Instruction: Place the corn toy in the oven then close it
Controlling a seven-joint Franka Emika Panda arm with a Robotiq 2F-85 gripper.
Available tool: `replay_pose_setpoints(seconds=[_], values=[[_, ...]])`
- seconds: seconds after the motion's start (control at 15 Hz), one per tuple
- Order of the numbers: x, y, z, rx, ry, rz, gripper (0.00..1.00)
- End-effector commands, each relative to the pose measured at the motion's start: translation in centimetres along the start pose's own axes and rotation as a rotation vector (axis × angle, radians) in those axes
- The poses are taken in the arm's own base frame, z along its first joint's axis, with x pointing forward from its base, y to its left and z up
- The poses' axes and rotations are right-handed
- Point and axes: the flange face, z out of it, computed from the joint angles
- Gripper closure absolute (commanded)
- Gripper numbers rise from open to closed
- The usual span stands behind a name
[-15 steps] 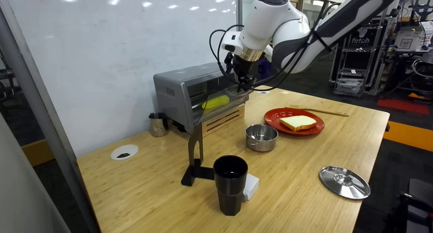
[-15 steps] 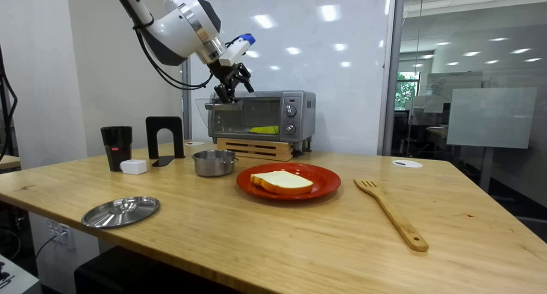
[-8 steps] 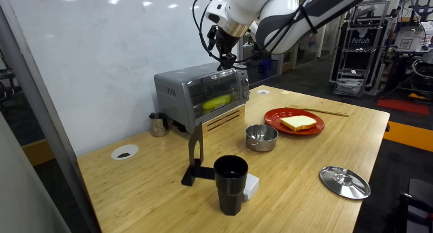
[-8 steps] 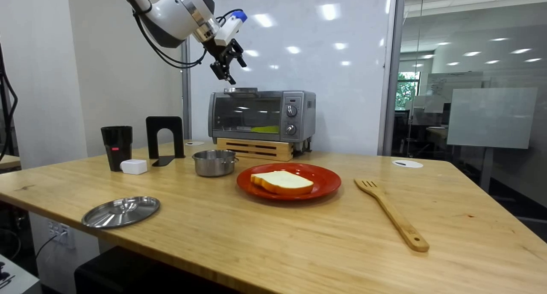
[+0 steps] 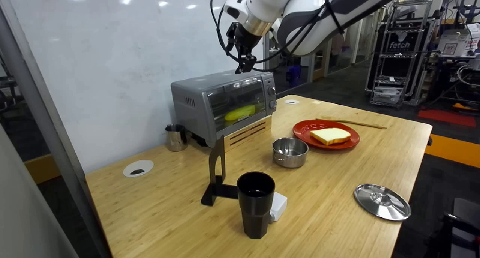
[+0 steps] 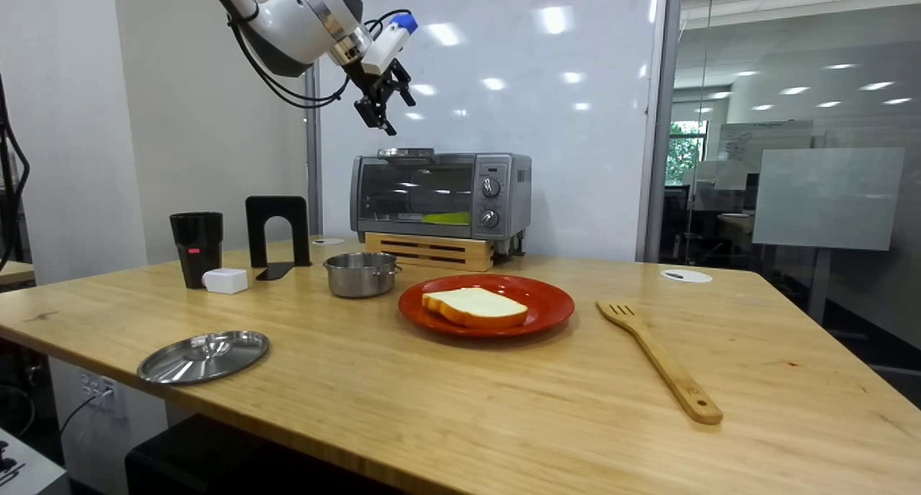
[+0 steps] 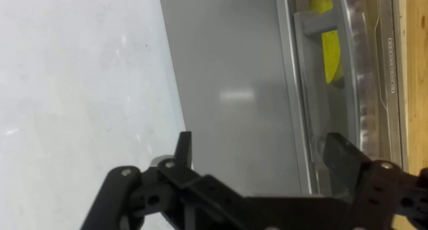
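Note:
Behind the glass of the silver-grey oven (image 5: 193, 100) lies the yellow corn toy (image 5: 240, 113), stretched along the inside near the door. The oven door is closed, its handle (image 6: 406, 153) at the top of the glass in both exterior views. My gripper (image 6: 401, 116) hangs above the handle and the oven's upper front edge, apart from both. In the wrist view the fingers of the gripper (image 7: 259, 136) stand wide apart over the oven's flat top, with nothing between them. Part of the corn toy (image 7: 331, 52) shows there past the door handle.
A wooden rack (image 6: 432, 251) sits under the oven front. Nearby stand a metal pot (image 5: 290, 153), a black bookend (image 5: 217, 175), a black cup (image 5: 255, 205) and a metal pitcher (image 5: 175, 138). The red plate (image 6: 554, 308) carries bread. A whiteboard (image 5: 131, 63) rises behind the oven.
A second ago the door was partly lowered with my gripper at its handle. The door has swung up closed, and my gripper has risen above the oven, still open.

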Motion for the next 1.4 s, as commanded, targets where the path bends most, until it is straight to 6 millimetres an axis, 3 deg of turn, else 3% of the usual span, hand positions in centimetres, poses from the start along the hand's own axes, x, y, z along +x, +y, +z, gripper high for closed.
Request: replay_pose_setpoints(seconds=[0.0, 0.13, 0.47, 0.93, 1.33], values=[[0.3, 0.0, -1.7, 0.043, -0.010, 0.108, 0.00], [0.4, -0.4, -3.0, 0.068, -0.037, 0.194, 0.00], [0.9, -4.1, -6.6, 0.180, -0.132, 0.278, 0.00], [-1.1, -10.6, -10.5, 0.254, -0.293, 0.366, 0.00], [-2.9, -15.0, -12.6, 0.330, -0.283, 0.564, 0.00]])
